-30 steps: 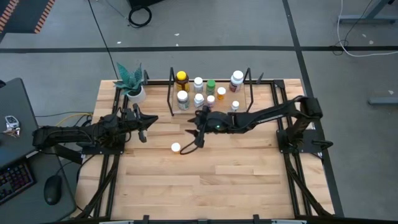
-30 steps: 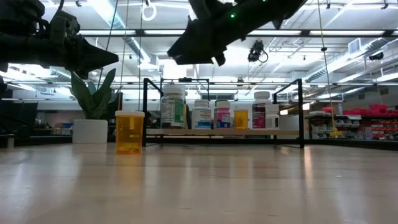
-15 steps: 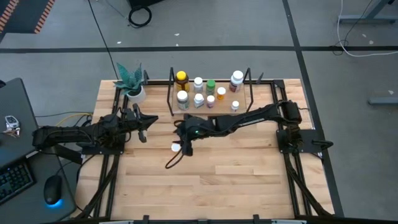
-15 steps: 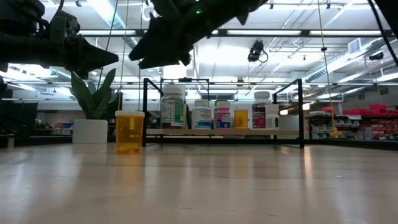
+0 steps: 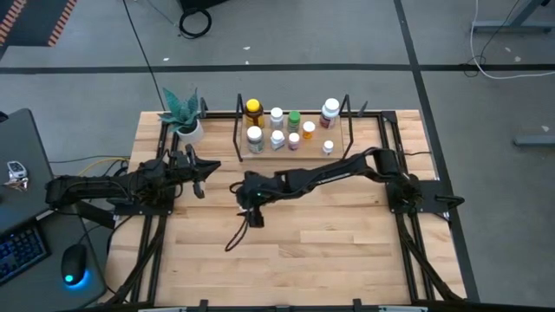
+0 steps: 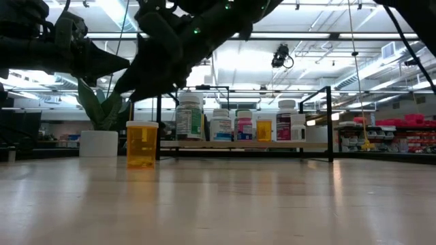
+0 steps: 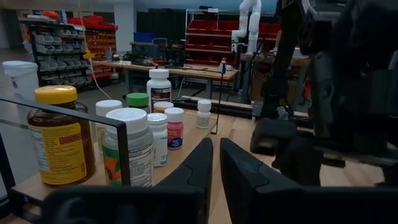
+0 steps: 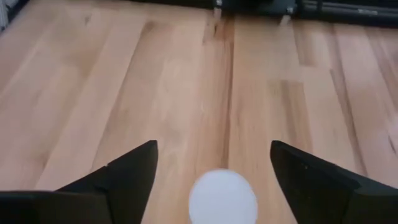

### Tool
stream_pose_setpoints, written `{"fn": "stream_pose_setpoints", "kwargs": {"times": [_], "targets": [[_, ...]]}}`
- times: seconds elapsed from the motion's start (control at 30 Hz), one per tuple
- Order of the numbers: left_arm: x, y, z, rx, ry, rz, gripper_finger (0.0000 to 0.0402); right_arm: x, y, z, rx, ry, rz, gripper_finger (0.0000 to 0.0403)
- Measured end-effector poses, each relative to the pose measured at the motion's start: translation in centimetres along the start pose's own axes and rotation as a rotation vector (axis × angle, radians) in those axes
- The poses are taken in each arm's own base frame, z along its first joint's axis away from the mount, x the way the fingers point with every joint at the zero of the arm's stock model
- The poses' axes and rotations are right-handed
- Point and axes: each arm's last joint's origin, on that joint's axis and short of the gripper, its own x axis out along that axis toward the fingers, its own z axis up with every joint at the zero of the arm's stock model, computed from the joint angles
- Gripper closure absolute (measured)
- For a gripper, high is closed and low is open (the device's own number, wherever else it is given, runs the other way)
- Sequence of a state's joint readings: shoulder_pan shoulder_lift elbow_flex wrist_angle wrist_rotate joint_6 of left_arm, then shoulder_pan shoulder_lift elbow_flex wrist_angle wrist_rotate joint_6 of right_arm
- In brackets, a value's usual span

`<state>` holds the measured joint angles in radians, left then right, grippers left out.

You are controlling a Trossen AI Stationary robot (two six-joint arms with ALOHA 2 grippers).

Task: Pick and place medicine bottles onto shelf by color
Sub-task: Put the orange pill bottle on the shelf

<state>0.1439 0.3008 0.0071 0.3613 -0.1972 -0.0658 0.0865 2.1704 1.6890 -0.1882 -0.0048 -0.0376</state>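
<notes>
Right claw [image 8: 211, 168] hangs spread wide over a white-capped orange bottle [image 6: 142, 143] standing alone on the pale plank surface [image 5: 329, 251], in front of the shelf [image 6: 245, 144]. Left claw [image 5: 198, 176], fingers nearly together and holding nothing, waits near the potted plant [image 5: 184, 113]. Other bottles [image 5: 290, 126] stand on the shelf; their labels are too small to read. Behind lies a workshop with red bin racks [image 7: 214, 37], benches and ceiling strip lights [image 6: 327, 64].
</notes>
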Motion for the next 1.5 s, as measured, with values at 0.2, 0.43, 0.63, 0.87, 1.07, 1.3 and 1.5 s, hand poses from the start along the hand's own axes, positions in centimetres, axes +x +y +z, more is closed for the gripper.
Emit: {"fn": "stream_pose_setpoints", "kwargs": {"times": [0.2,0.43,0.63,0.87,1.07,1.3,1.5], "targets": [[0.0,0.0,0.0,0.0,0.001,0.0,0.0368,1.9,-0.1,-1.4,0.008,0.03,-0.028,0.0048],[0.0,0.0,0.0,0.0,0.0,0.0,0.0362,2.0,-0.2,-1.7,-0.007,0.052,-0.055,0.0034],[0.0,0.0,0.0,0.0,0.0,0.0,0.037,2.1,0.0,-2.1,-0.01,0.061,-0.038,0.0047],[0.0,0.0,0.0,0.0,0.001,0.0,0.0366,2.4,0.1,-3.2,-0.003,0.086,-0.05,0.0061],[0.0,0.0,0.0,0.0,0.0,0.001,0.0361,2.4,0.1,-3.2,0.003,0.079,-0.058,0.0077],[0.0,0.0,0.0,0.0,0.0,0.0,0.0369,2.4,0.0,-3.3,0.004,0.089,-0.059,0.0114],[0.0,0.0,0.0,0.0,0.0,0.001,0.0369,2.4,-0.4,-3.4,0.02,0.104,-0.066,0.015]]}}
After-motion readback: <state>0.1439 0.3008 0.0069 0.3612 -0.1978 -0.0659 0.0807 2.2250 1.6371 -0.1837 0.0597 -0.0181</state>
